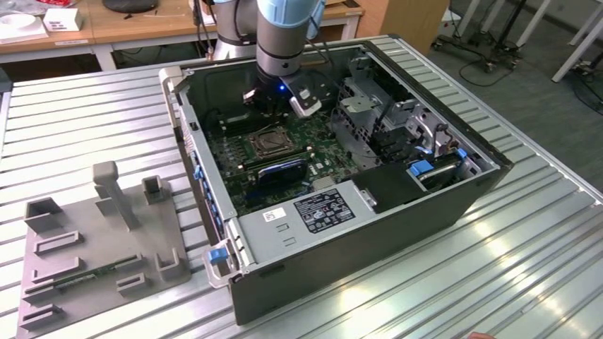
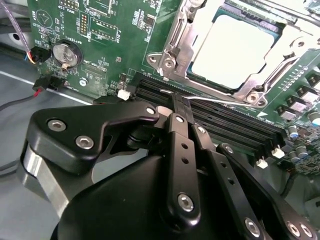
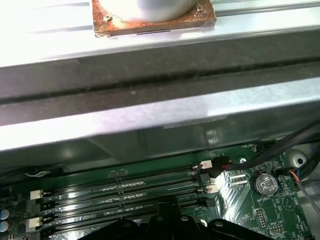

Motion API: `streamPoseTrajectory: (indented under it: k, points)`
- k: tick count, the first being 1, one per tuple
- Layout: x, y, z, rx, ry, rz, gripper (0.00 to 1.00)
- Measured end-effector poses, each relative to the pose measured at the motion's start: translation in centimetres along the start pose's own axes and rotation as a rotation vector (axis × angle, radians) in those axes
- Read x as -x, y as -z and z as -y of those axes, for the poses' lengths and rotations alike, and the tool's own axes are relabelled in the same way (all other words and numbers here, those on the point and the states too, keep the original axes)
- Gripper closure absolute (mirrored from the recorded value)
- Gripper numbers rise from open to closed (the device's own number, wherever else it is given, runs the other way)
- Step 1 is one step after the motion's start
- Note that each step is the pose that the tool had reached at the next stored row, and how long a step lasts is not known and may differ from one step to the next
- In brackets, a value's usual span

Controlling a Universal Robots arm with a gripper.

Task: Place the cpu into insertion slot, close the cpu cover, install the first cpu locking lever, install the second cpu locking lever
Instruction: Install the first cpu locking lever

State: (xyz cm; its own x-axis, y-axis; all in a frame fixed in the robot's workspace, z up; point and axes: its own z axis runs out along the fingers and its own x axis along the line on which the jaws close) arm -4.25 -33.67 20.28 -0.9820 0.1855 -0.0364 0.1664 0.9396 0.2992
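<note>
Gripper fingers pressed together on the thin locking lever beside the closed cpu cover, apparently to lock it over the seated cpu.

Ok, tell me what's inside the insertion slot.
In the second wrist view the cpu lies in the insertion slot, its pale metal top showing through the cut-out of the cpu cover. The cover's frame hides the chip's edges, and the contacts underneath cannot be seen.

- A ribbed metal worktop carries an open black computer case.
- A grey fixture plate lies beside the case, at the exterior view's left.
- A coin battery sits near the black memory slots.
</note>
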Motion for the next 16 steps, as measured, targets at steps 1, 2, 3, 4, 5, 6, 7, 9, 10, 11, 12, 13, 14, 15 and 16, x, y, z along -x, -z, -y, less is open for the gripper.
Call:
streamPoseTrajectory:
  k: [1,2,3,4,5,6,7,9,10,11,12,13,14,15,16]
  points:
    - [0.06,-0.02,0.00,-0.0007,0.000,-0.0001,0.89]
    - [0.11,-0.05,0.00,-0.0014,0.000,0.0000,0.89]
    - [0.15,-0.06,0.00,-0.0025,0.000,0.0000,0.89]
    - [0.19,-0.09,0.00,-0.0037,0.000,0.0001,0.89]
    - [0.22,-0.12,0.01,-0.0052,0.000,0.0002,0.89]
    - [0.24,-0.16,0.01,-0.0067,0.000,0.0004,0.89]
    - [0.27,-0.20,0.02,-0.0089,0.000,0.0003,0.89]
    - [0.33,-0.28,0.03,-0.0132,0.000,-0.0001,0.89]
    - [0.36,-0.33,0.04,-0.0154,0.000,-0.0004,0.89]
    - [0.39,-0.38,0.05,-0.0179,0.000,-0.0008,0.89]
    - [0.42,-0.43,0.06,-0.0201,0.000,-0.0014,0.89]
    - [0.44,-0.49,0.08,-0.0224,0.000,-0.0022,0.89]
    - [0.45,-0.55,0.09,-0.0244,0.000,-0.0027,0.89]
    - [0.47,-0.61,0.11,-0.0264,0.000,-0.0035,0.89]
    - [0.49,-0.66,0.12,-0.0287,0.000,-0.0042,0.89]
